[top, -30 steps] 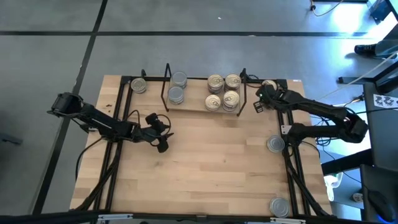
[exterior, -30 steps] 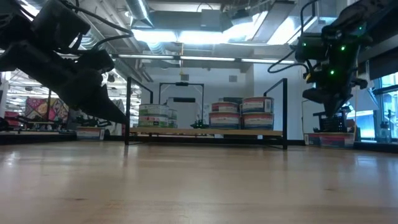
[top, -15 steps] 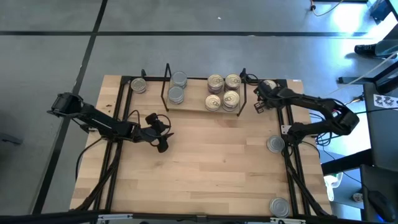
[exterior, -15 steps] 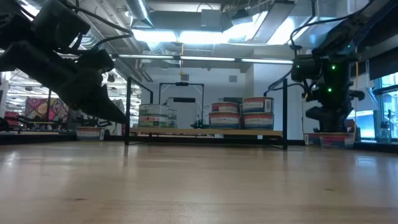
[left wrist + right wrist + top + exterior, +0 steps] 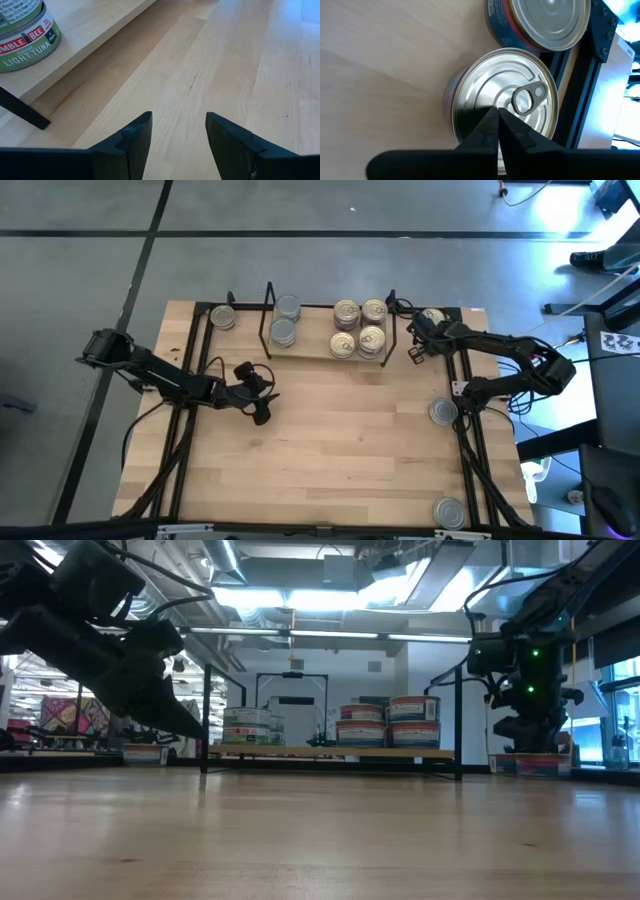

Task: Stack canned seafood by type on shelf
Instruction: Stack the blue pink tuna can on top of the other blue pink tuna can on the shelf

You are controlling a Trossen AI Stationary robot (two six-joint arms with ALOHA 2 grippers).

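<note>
Right hand [image 5: 421,333], fingers pinched shut, has slid in over the pull-ring tin [image 5: 502,95] at the upper right of the surface [image 5: 330,450] beside the shelf [image 5: 325,350], but no pickup looks close, while the left hand [image 5: 262,392] waits open at centre-left.

The high camera looked straight down; the low one faced twelve o'clock at table height. Both caught the shelf [image 5: 330,348]. Wrist cameras sat close.
</note>
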